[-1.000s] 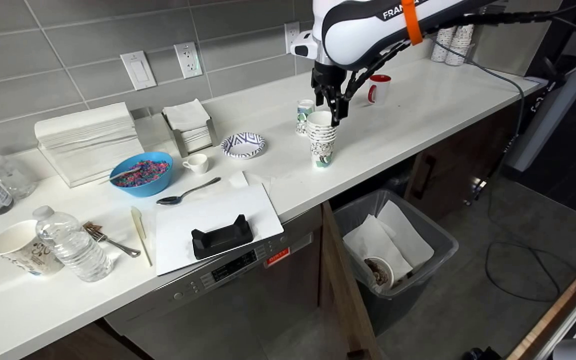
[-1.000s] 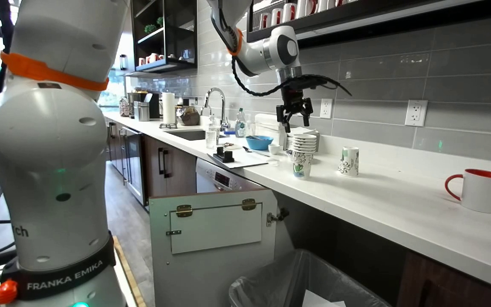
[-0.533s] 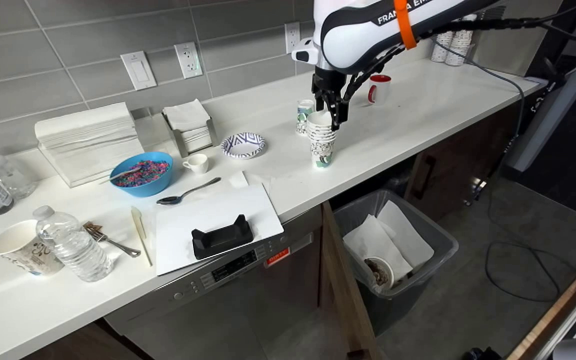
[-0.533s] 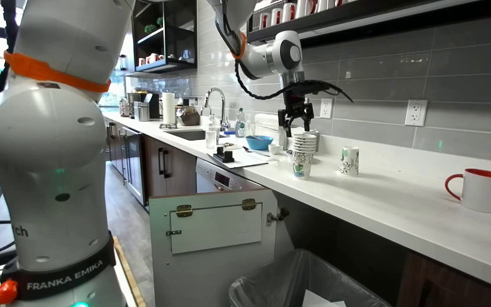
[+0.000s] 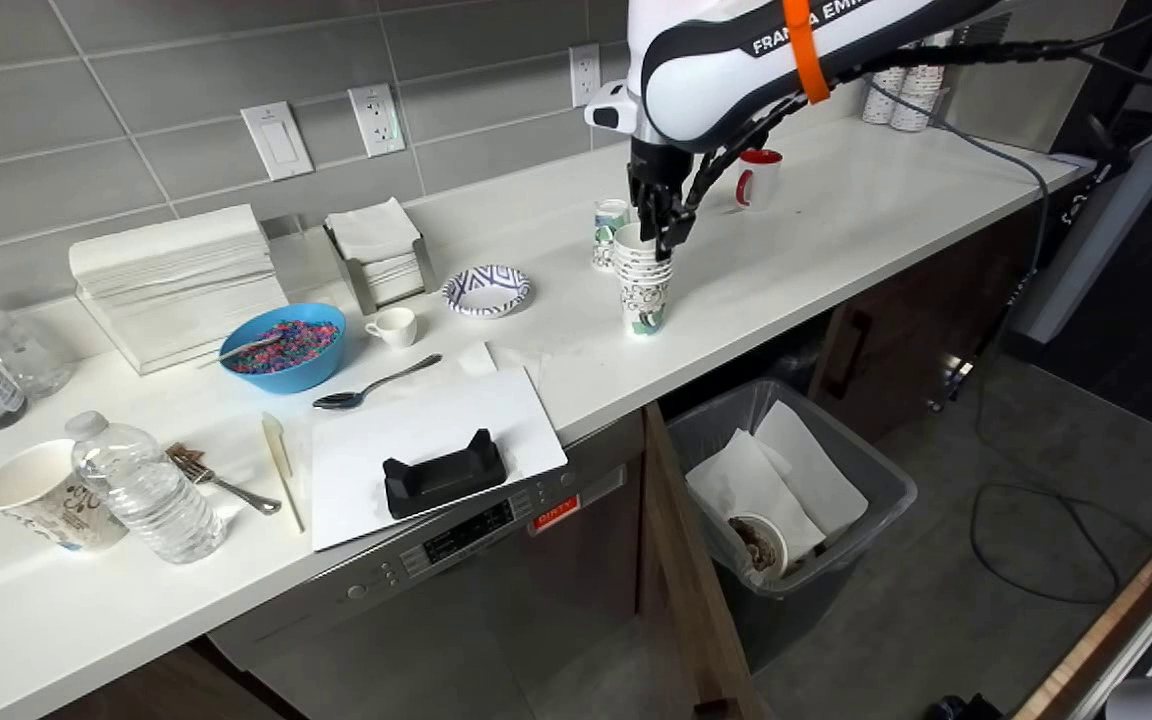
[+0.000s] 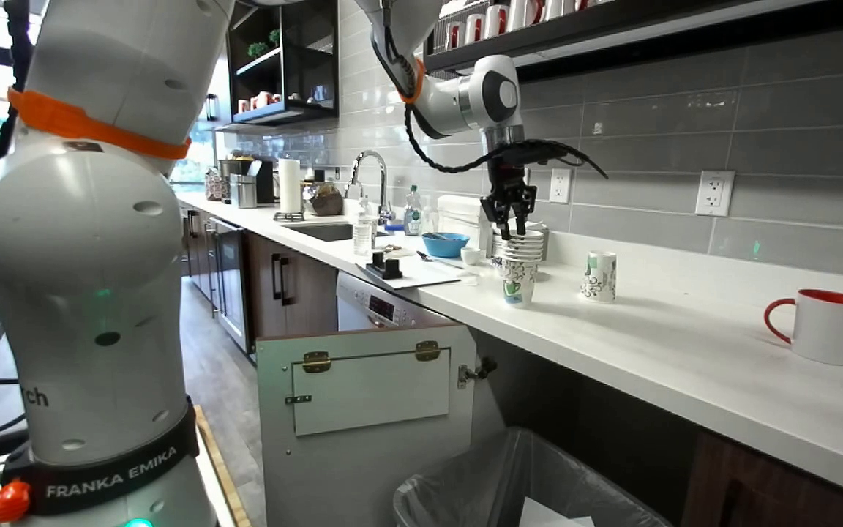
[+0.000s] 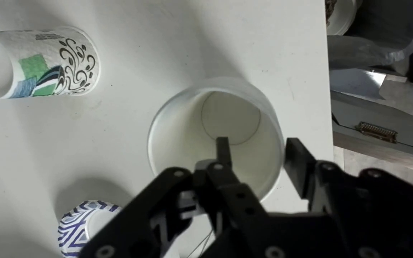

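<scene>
Blue bowl (image 5: 329, 362): on the counter (image 5: 726, 285), utensil (image 5: 254, 345) resting in it.
Patterned bowl (image 5: 486, 291): right of that, apart from it.
Upside-down cup (image 5: 607, 243): nearby, toward the tiled wall (image 5: 506, 110); closest obstacle.
Stack of cups (image 5: 644, 300): upright on the counter, right under me.
My claw (image 7: 259, 146): parted, straddling the stack's top rim, one tip inside, one outside; contact unclear.
Red-handled mug (image 5: 764, 186): farther right, well apart.
Bin (image 5: 866, 532): below the counter, papers (image 5: 816, 465) inside.

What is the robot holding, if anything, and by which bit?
Nothing: the fingers are apart, one inside the top cup, one just outside its rim, not pinching it.
</scene>
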`<state>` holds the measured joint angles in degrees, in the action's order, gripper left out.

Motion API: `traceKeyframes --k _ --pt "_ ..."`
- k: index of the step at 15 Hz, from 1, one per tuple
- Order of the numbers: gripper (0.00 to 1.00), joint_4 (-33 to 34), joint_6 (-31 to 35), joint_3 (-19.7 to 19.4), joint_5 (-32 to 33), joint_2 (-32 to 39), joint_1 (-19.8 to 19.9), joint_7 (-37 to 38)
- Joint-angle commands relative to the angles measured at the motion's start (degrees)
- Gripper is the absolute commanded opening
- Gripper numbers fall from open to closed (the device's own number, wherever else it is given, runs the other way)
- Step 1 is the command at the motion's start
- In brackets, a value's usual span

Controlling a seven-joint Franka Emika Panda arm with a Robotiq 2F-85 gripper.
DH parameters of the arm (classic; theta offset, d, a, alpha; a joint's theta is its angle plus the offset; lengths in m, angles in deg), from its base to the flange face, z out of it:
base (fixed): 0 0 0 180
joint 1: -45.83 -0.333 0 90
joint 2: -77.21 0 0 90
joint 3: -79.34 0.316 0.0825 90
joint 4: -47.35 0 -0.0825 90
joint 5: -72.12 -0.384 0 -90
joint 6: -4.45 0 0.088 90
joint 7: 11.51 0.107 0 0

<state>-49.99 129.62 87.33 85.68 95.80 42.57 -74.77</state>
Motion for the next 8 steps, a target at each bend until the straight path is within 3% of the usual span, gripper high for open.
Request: traceKeyframes --k 1,3,8 --pt "0.15 1.7 -1.9 -0.3 -0.7 0.9 0.0 -1.2" --pt "0.00 1.7 -2.0 -0.4 -0.7 0.9 0.0 -1.2" --pt "0.01 1.9 -2.9 -0.6 -0.2 0.6 -0.2 -0.8"
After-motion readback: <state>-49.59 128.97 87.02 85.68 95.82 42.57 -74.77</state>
